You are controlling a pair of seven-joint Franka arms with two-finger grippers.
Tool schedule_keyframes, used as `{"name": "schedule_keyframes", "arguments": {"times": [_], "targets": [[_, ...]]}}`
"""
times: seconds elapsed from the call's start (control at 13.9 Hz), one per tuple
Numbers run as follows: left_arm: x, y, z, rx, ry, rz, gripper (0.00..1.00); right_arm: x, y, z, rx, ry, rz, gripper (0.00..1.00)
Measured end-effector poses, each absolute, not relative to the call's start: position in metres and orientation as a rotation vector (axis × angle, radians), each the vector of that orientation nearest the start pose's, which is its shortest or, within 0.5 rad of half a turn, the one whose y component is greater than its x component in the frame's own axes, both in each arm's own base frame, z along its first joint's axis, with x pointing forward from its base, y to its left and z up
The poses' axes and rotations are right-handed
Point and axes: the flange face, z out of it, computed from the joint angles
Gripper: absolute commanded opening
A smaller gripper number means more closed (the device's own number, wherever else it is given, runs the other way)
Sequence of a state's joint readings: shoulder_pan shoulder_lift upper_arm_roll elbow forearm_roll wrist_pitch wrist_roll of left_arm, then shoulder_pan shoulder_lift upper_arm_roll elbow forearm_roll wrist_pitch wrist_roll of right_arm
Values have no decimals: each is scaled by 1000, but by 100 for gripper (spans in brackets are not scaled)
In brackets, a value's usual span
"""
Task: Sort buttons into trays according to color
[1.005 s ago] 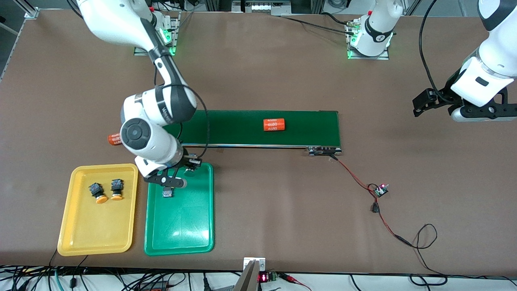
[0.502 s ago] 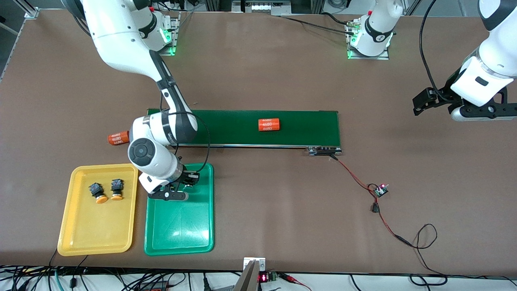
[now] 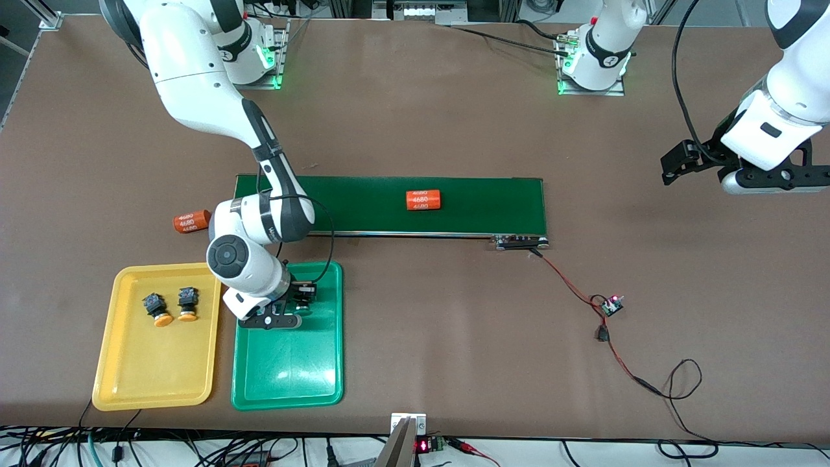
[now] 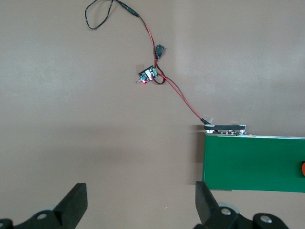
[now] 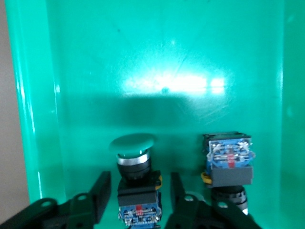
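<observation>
My right gripper is low in the green tray, at the end nearest the belt. In the right wrist view the gripper is open, its fingers standing either side of a green button lying on the tray floor, with small gaps. A second green button lies beside it. The second is hidden under the hand in the front view. Two yellow-orange buttons lie in the yellow tray. My left gripper waits above the bare table at the left arm's end, open and empty.
A dark-green conveyor belt carries an orange "4680" cylinder. Another orange cylinder lies on the table at the belt's end by the right arm. A small circuit board on red-black wires lies toward the left arm's end.
My right gripper has come down into the green tray with the green button, and its fingers now stand apart from it. The cylinder on the belt has moved toward the right arm's end.
</observation>
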State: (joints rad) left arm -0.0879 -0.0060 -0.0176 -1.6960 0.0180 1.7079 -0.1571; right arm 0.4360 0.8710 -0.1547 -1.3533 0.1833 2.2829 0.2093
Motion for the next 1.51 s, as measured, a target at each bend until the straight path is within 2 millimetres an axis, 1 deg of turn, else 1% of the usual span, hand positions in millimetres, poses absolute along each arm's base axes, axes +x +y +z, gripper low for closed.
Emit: {"name": "schedule_keyframes", "arguments": {"times": [0.22, 0.36, 0.5, 0.79, 0.93, 1.15, 1.22, 1.29, 1.51], "targets": [[558, -57, 580, -3124, -77, -22, 100, 709, 237, 223, -3093, -26, -92, 100], [558, -57, 580, -3124, -77, -22, 100, 708, 238, 244, -3092, -29, -57, 100], [557, -57, 580, -3123, -77, -12, 100, 707, 233, 278, -3091, -22, -37, 100], [556, -57, 580, -3122, -78, 2, 100, 707, 210, 355, -3086, 20, -78, 100], [557, -57, 584, -3123, -79, -8, 100, 706, 187, 388, -3097, 63, -80, 100], [556, -57, 586, -3121, -79, 2, 100, 701, 140, 436, -3113, 153, -70, 100], [555, -56, 586, -3120, -79, 8, 100, 698, 125, 451, -3119, 157, -68, 100], [555, -56, 586, -3120, -79, 13, 100, 695, 112, 462, -3132, 148, -60, 100], [554, -56, 586, -3120, -79, 16, 100, 692, 81, 482, -3171, 126, -70, 100]]}}
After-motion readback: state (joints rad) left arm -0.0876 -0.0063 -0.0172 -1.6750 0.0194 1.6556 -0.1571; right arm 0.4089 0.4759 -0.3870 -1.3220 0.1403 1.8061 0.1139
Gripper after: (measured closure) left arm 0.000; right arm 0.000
